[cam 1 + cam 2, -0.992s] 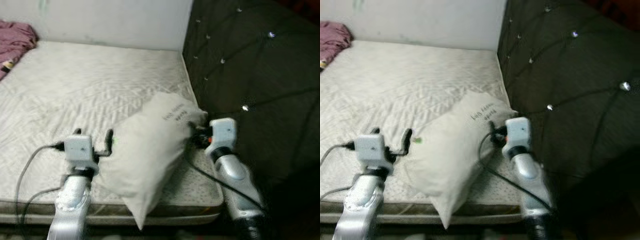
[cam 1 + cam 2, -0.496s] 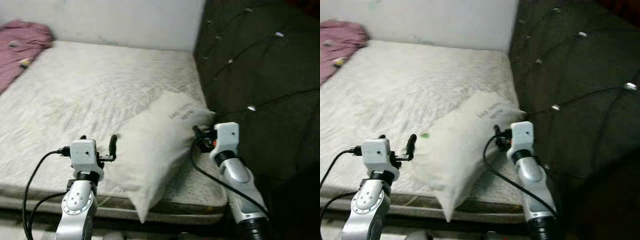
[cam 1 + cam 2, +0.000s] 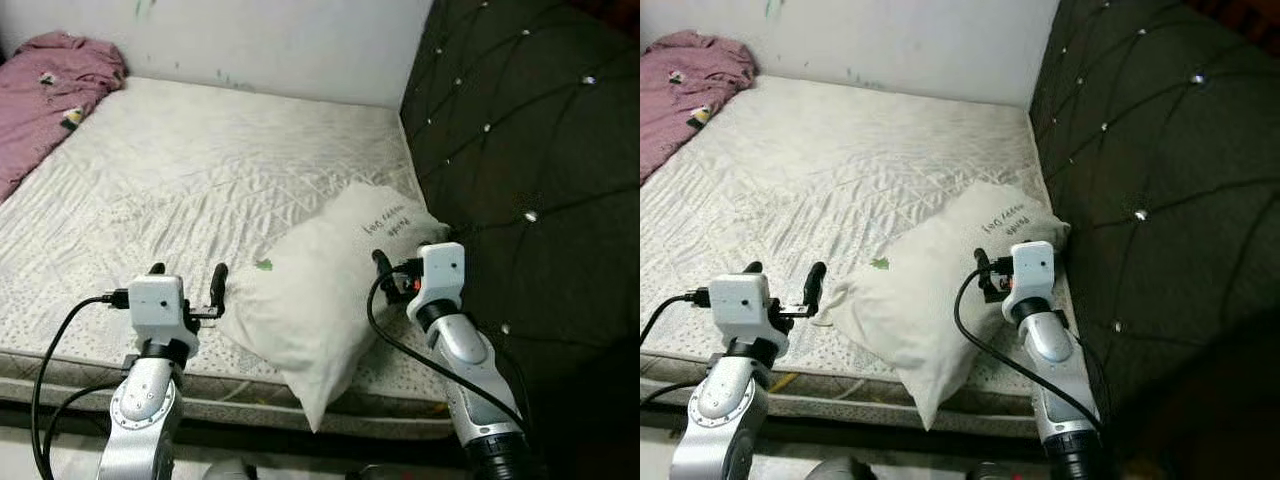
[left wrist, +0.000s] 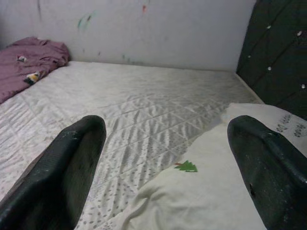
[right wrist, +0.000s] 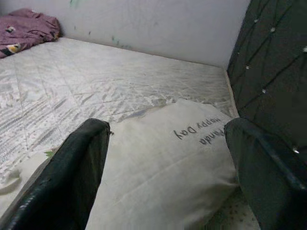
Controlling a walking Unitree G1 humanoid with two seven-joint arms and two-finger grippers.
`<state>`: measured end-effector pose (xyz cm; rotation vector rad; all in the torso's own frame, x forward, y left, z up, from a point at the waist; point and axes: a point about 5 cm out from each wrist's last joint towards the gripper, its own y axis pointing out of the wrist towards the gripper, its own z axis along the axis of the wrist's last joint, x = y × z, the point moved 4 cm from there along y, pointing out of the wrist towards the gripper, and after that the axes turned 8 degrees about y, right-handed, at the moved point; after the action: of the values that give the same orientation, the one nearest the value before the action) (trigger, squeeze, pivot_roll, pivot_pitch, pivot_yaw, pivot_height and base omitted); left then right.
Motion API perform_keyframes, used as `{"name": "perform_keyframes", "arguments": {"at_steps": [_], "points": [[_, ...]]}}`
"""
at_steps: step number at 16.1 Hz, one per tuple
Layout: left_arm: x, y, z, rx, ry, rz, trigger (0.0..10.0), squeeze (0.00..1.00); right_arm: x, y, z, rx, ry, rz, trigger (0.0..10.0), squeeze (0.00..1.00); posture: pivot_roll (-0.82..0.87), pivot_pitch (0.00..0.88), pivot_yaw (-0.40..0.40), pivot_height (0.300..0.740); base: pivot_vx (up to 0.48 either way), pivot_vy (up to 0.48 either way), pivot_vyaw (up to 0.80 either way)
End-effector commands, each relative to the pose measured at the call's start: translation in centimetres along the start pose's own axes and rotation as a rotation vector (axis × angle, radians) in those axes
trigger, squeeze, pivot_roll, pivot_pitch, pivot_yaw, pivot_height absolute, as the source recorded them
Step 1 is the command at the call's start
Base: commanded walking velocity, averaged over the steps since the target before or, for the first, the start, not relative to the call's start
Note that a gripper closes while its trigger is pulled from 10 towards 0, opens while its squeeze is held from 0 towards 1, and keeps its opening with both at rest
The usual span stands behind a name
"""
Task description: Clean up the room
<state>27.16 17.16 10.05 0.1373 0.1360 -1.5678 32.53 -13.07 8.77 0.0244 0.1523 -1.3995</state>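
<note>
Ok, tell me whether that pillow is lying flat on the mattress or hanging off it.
Partly hanging off: the pillow lies on the mattress, one corner poking past its front edge.

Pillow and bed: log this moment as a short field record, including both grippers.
surface: white quilted mattress, bare
pillow: white pillow at the mattress's near right corner, one end overhanging the front edge, printed end toward the dark tufted headboard
other item: pink bedding bunched at the far left
left gripper: left gripper open, beside the pillow's left edge
right gripper: right gripper open, fingers in the air by the pillow's printed end
hold: neither is closed on the pillow
</note>
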Motion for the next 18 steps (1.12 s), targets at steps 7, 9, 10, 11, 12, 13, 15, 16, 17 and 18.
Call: {"name": "perform_keyframes", "arguments": {"at_steps": [7,9,10,11,12,13,15,16,17,18], "points": [[-0.43,0.22,0.18,-0.003,-0.007,0.026,10.0,0.0,0.46,0.18,0.34,0.004,0.003,-0.01,10.0,0.0,0.02,0.063,-0.061,0.74,0.0,0.0,0.0],[-0.54,0.17,0.06,-0.012,-0.002,0.042,10.0,0.0,0.48,0.15,0.35,0.003,0.003,-0.009,10.0,0.0,0.02,0.066,-0.063,0.74,0.0,0.0,0.0],[-0.55,0.16,0.02,-0.014,-0.001,0.045,10.0,0.0,0.49,0.14,0.35,0.003,0.003,-0.008,10.0,0.0,0.02,0.066,-0.064,0.74,0.0,0.0,0.0],[-0.52,0.15,0.01,-0.016,0.0,0.045,10.0,0.0,0.49,0.14,0.34,0.002,0.002,-0.006,10.0,0.0,0.02,0.066,-0.065,0.74,0.0,0.0,0.0],[-0.52,0.14,0.01,-0.015,-0.001,0.043,10.0,0.0,0.48,0.14,0.34,0.001,0.002,-0.006,10.0,0.0,0.02,0.066,-0.066,0.74,0.0,0.0,0.0],[-0.51,0.09,0.0,-0.016,-0.007,0.043,10.0,0.0,0.45,0.14,0.31,0.0,0.001,-0.003,10.0,0.0,0.02,0.067,-0.067,0.74,0.0,0.0,0.0],[-0.46,0.04,0.02,-0.014,-0.011,0.043,10.0,0.0,0.42,0.12,0.31,-0.001,0.002,-0.001,10.0,0.0,0.02,0.068,-0.066,0.74,0.0,0.0,0.0],[-0.45,0.03,0.02,-0.014,-0.011,0.043,10.0,0.0,0.41,0.11,0.31,-0.001,0.002,0.0,10.0,0.0,0.02,0.068,-0.067,0.74,0.0,0.0,0.0],[-0.43,0.03,0.03,-0.013,-0.01,0.043,10.0,0.0,0.37,0.11,0.31,-0.001,0.002,0.003,10.0,0.0,0.03,0.067,-0.07,0.74,0.0,0.0,0.0],[-0.43,0.03,0.01,-0.014,-0.01,0.043,10.0,0.0,0.3,0.13,0.32,-0.001,0.002,0.007,10.0,0.0,0.03,0.067,-0.07,0.74,0.0,0.0,0.0]]}}
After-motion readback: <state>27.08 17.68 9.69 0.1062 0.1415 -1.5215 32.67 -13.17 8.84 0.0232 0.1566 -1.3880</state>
